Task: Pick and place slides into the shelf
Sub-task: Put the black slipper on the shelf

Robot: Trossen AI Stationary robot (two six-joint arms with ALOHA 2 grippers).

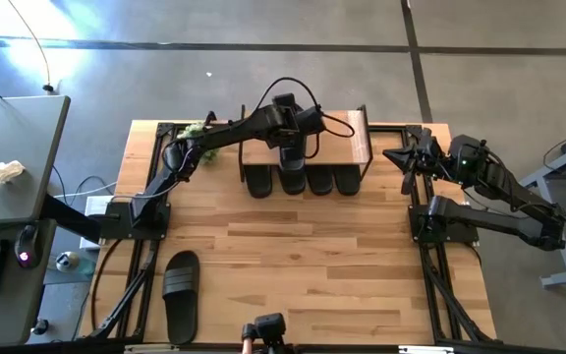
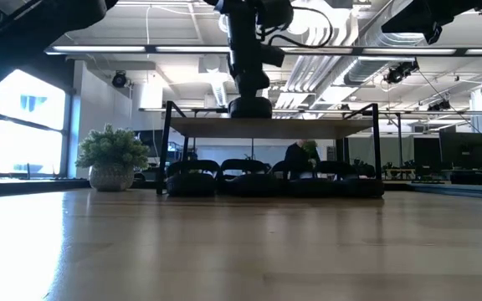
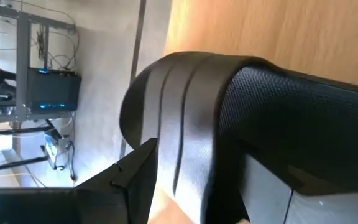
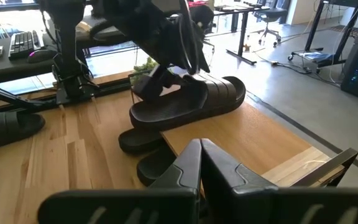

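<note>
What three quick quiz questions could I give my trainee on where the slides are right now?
1. How many slides sit under the shelf, heels showing in the high view?
2. True or false: the lone slide on the table lies on the left arm's side.
3. Which gripper is at the top slide lying on the shelf? A. left gripper; B. right; C. neither.
Key: 1. four; 2. true; 3. A.
</note>
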